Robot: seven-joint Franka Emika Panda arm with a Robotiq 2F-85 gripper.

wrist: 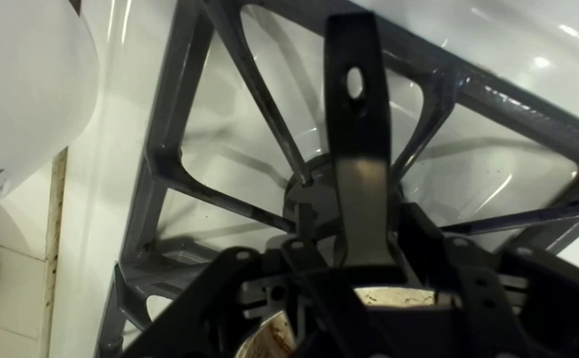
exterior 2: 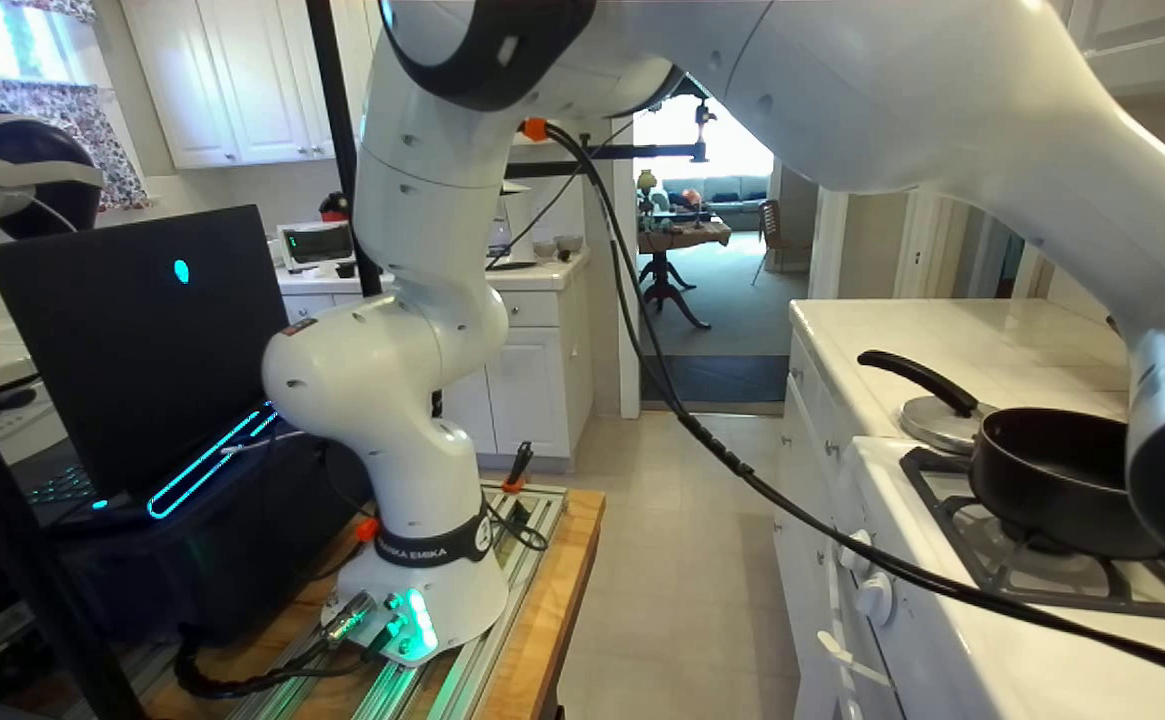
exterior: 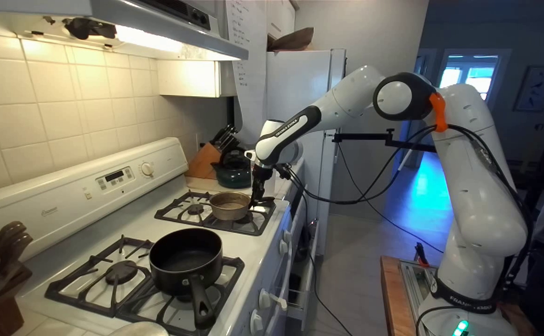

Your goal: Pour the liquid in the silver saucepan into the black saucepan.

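Two saucepans stood upright on the stove [exterior: 145, 225] in an exterior view: the silver saucepan [exterior: 229, 212] on the far grate [exterior: 206, 226], the larger black saucepan [exterior: 169, 276] on the near grate [exterior: 131, 298]. The silver one's single handle [wrist: 359, 141], pierced by one oval hole, pointed toward the stove's front. The claw [wrist: 358, 219] had its two fingers [wrist: 305, 221] parted wider than that handle, which lay between them; what the silver saucepan held could not be made out. The black one, well apart from the claw, had one long handle [exterior: 201, 303].

Four knobs [exterior: 264, 298] showed along the front, one dial [exterior: 146, 169] on the back panel [exterior: 71, 205]. On the tiled worktop [wrist: 18, 288] were one dark green kettle [exterior: 233, 176] and one wooden knife block [exterior: 204, 162]; a second block [exterior: 1, 289] with brown handles [exterior: 10, 238] stood in the near left corner.

"FRANKA EMIKA" was legible on the one white arm [exterior: 346, 105], and partly on its base [exterior 2: 462, 600] in both exterior views. Script on the back panel and lines on a hanging sheet [exterior: 253, 70] were too small to read. One laptop [exterior 2: 132, 350] bore a glowing oval emblem [exterior 2: 181, 271].
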